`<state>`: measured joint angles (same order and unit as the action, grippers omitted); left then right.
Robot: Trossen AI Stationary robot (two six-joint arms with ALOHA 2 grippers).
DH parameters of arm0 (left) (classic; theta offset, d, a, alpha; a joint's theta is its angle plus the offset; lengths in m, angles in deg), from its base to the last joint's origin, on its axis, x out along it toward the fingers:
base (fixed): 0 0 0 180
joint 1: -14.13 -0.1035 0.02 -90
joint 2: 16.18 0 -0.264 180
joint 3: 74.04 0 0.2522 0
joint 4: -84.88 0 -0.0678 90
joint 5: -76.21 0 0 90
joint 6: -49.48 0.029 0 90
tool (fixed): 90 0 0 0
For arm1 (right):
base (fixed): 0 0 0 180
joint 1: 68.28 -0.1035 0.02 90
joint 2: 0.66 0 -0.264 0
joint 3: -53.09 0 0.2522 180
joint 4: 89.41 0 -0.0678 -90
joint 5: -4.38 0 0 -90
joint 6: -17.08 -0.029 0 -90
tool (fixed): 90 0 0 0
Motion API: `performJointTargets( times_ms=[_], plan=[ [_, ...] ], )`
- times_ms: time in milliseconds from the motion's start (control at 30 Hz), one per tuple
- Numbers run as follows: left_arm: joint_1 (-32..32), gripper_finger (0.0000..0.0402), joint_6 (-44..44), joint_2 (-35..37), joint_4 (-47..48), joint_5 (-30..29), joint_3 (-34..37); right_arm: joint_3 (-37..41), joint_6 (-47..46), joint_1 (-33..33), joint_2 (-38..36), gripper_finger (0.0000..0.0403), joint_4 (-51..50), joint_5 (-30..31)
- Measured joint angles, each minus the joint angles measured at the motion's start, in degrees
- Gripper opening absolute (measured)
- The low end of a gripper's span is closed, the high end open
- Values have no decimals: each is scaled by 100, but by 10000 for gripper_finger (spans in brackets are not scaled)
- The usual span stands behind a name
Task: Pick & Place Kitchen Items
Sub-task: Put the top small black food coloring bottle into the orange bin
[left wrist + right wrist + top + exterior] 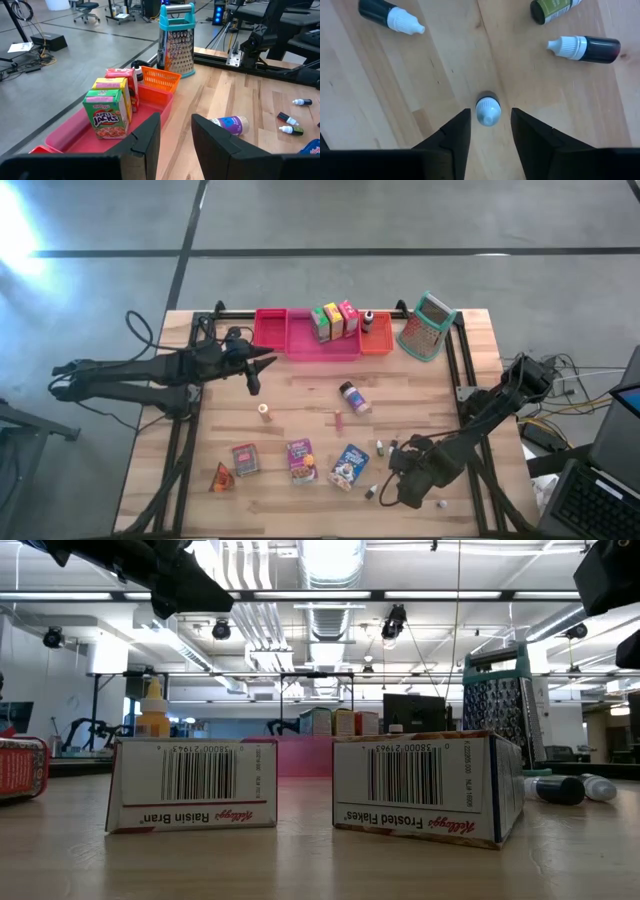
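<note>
Two arms work over a wooden table [300, 395]. The left gripper [262, 363] hangs by the near edge of the pink tray [300, 340]; its fingers [147, 137] stand a narrow gap apart with nothing between them. In the tray, three boxes stand upright in a row: green [321, 322], yellow [334, 319], pink [348, 316]. An orange bin [377, 336] just beside holds a white-capped bottle [369, 318], also upright. A grater [428, 327] stands at the far right corner.

Along the front edge, left to right: an orange wedge [221, 477], a red can [245, 459], a purple box [302, 460] and a blue box [350, 466], both boxes lying flat with their long axes running roughly front to back. A small jar [355, 397] lies on its side mid-table, its long axis slanting.

The right gripper [388, 492] is low over the front right, fingers [452, 135] slightly apart and straddling a dropper bottle [487, 110] that stands upright, white tip toward the wrist camera; whether they touch it cannot be told. Three more droppers lie flat nearby, tips pointing different ways: one [390, 16], a second [585, 47], a green one [552, 10].
</note>
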<state>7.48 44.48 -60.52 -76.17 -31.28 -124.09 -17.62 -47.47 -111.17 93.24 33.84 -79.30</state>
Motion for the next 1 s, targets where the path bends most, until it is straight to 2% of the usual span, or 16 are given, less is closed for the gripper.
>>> performJointTargets(
  times_ms=[567,1000],
  plan=[
    [0,116,-22,0,2,2,0,7,-34,0,-4,95,52,123],
    [0,116,-101,0,4,2,0,121,-109,0,-4,127,205,112]
  ],
)
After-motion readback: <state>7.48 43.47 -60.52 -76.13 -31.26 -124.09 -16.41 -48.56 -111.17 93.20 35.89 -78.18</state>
